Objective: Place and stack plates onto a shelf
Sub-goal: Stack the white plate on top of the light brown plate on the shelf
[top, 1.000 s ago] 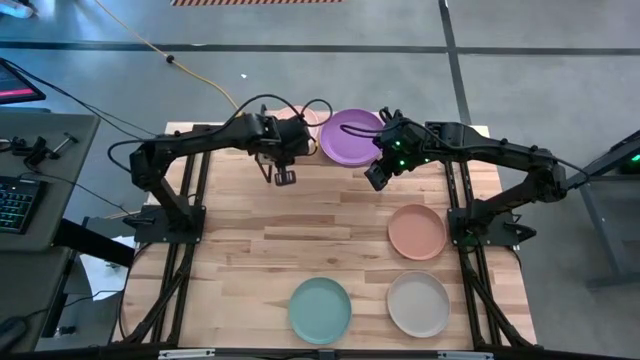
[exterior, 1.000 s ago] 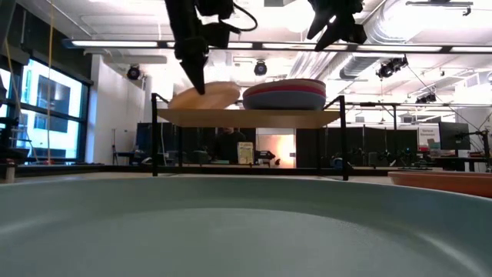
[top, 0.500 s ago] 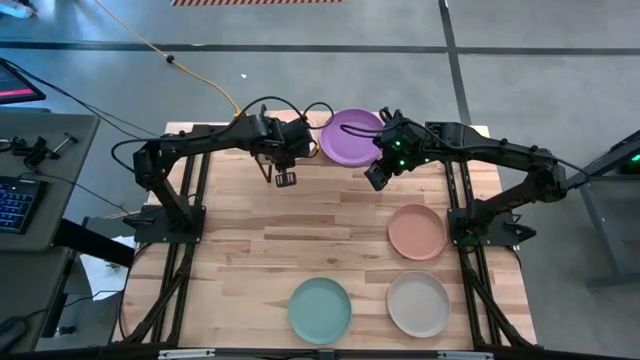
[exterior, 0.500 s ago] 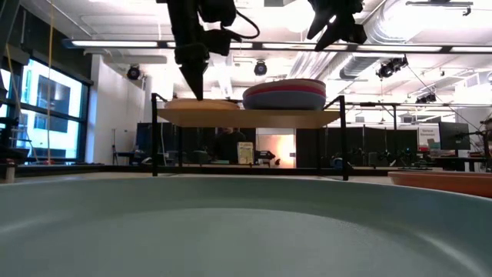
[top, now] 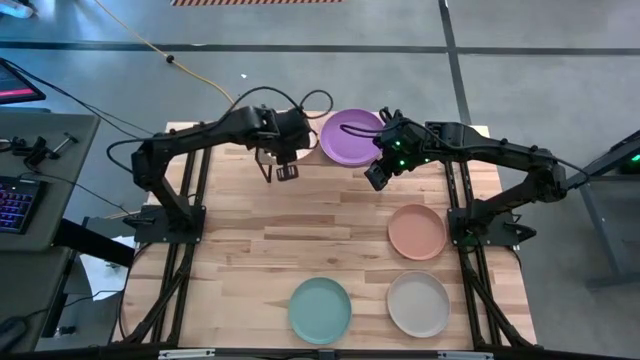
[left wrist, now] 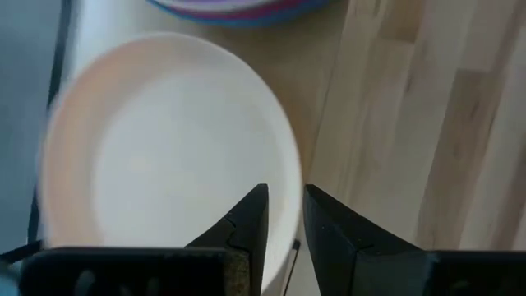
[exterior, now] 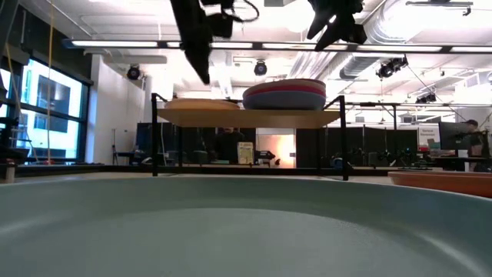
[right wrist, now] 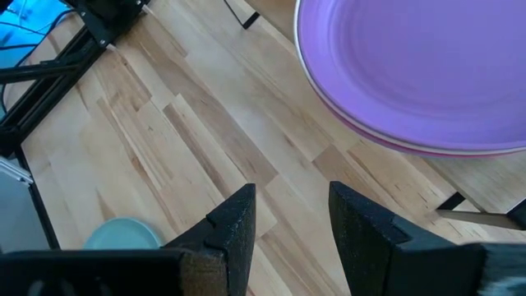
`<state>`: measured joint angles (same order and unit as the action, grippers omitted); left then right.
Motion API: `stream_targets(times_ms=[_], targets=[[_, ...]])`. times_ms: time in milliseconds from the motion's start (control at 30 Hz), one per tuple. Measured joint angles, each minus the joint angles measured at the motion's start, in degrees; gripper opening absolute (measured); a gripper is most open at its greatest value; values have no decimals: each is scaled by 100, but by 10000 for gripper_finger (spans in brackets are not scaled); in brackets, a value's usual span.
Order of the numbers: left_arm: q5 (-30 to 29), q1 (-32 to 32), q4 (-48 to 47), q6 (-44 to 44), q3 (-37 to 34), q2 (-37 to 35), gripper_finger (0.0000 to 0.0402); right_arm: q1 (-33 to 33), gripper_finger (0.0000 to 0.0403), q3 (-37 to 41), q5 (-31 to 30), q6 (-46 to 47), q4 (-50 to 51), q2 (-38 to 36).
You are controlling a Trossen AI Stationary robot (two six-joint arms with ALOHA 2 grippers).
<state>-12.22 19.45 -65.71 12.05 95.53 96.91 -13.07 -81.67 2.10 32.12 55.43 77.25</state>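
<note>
At the far edge of the table: we see the shelf [exterior: 250, 117], a light-wood board on thin black legs, standing across the middle of that edge so both arms can reach it.

Right half of the shelf: a stack of plates topped by the purple plate [top: 352, 136]; the low view shows blue and magenta rims beneath it. We judge it is kept to one side to leave room for a second pile.

Left half of the shelf: one pale plate [left wrist: 168, 152] lies flat and alone beside the stack, clear of the fingers. We read it as the base of that second pile.

Left gripper [top: 285, 173]: it hangs above the table just in front of the shelf, near the pale plate. Its fingers are a narrow gap apart and grip nothing; the plate's near rim shows under the tips but is not between them.

Right gripper [top: 376, 177]: it waits just in front of the purple stack, fingers apart and empty, probably kept out of the left arm's way.

Plates not yet shelved: the salmon plate [top: 417, 231], the beige plate [top: 418, 304] and the teal plate [top: 320, 308] rest on the table nearer the front, well apart from the shelf.

Progress, as we judge it: most plates are up and three remain on the table.
</note>
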Motion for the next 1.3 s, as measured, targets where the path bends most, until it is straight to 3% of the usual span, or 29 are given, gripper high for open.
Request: stream_targets(times_ms=[300,500,700,967,1133,1300], targets=[[592,-296,-643,-934,308,-384,69,12,136,0,329,46,1,0],[795,-813,-780,-1515,308,-451,70,361,136,0,526,206,108,0],[797,-1472,-1152,-1637,304,-451,70,1059,136,0,309,864,668,0],[797,-2187,-1174,-1545,-58,-516,70,2175,136,0,-714,2035,1211,76],[758,-2490,-1211,-1625,-335,-527,70,2811,136,0,-752,3109,1270,267],[740,-2732,-1248,-1600,-496,-526,70,3389,136,0,-755,3209,1426,587]])
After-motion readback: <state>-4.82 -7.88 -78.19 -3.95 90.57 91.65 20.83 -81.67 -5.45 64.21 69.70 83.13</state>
